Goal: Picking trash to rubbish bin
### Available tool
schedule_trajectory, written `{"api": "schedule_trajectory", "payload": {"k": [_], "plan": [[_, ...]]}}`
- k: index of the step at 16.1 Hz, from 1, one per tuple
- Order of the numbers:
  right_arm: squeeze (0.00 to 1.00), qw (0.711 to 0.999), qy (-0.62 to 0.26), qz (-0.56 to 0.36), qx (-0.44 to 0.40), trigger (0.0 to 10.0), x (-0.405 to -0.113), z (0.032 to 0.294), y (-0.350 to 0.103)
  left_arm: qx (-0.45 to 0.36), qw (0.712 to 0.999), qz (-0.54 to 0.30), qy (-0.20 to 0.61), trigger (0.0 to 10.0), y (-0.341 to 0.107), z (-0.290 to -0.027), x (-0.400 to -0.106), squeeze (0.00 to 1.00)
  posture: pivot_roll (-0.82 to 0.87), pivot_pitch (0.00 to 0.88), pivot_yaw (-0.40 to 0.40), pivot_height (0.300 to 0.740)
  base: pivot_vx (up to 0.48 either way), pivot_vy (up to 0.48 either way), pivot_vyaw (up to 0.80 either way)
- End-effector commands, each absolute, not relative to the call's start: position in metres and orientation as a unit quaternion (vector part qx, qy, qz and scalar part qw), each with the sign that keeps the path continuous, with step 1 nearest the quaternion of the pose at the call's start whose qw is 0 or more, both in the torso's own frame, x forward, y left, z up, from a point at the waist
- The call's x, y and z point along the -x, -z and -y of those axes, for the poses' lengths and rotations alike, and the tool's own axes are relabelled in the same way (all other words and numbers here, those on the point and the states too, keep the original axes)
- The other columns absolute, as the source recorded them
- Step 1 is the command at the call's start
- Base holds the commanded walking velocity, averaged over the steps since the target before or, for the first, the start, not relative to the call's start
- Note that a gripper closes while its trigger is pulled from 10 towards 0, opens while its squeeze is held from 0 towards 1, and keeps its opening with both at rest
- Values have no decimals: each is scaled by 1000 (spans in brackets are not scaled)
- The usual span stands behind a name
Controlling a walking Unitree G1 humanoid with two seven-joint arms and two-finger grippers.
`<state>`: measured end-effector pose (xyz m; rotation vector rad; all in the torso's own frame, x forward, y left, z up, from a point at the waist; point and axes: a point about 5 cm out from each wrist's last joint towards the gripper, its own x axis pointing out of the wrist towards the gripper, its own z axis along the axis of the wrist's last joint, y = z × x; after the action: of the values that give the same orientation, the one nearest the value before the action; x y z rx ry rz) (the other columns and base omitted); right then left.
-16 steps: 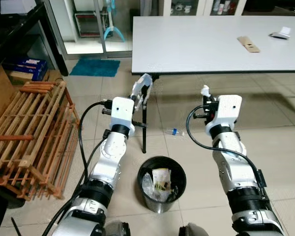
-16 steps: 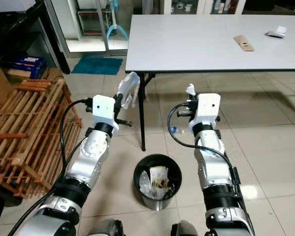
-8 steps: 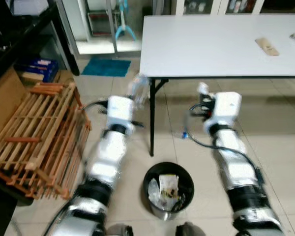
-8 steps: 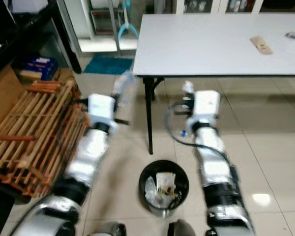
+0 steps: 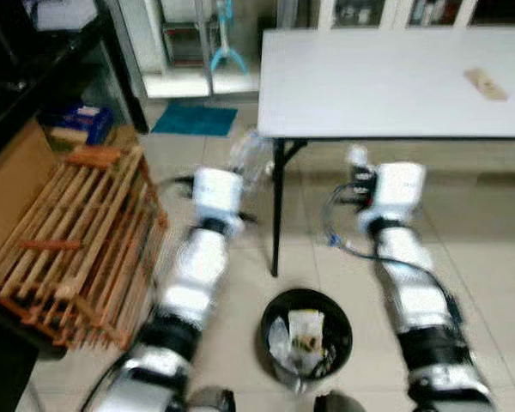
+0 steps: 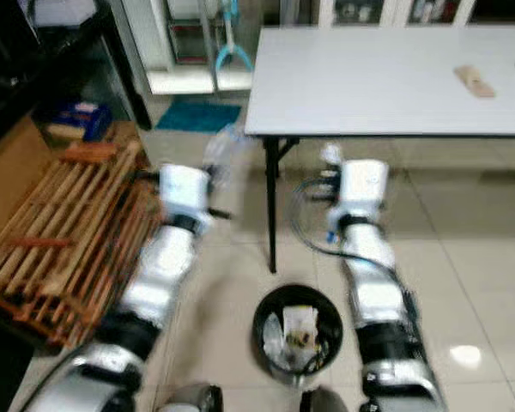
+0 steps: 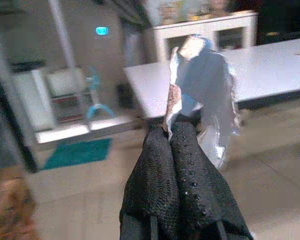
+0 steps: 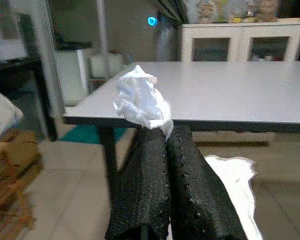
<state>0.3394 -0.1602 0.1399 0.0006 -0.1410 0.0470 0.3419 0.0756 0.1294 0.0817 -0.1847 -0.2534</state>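
Flanking table leg: both arms; bin below.

A white table bears a brown card piece; the tiled floor carries a black bin.

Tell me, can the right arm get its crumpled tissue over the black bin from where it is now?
Probably yes: the right gripper, shut on the crumpled tissue, is raised beyond the black bin, with nothing between them; it must draw back.
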Motion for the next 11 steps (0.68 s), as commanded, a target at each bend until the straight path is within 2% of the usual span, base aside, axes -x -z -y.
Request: {"api": "schedule_trajectory", "payload": {"k": [1,5,11], "plan": [[0,997,-30,74,-5,10000,-340,153,-141,-43,988,92,118,10000,-130,-86,-343,0,5,15,51,683,0,0,0],[0,997,-31,74,-5,10000,-340,153,-141,-60,988,90,107,10000,-130,-89,-344,0,6,18,50,683,0,0,0],[0,997,-36,74,3,10000,-340,152,-142,-63,989,88,105,10000,-129,-90,-344,0,6,21,49,683,0,-289,0]]}}
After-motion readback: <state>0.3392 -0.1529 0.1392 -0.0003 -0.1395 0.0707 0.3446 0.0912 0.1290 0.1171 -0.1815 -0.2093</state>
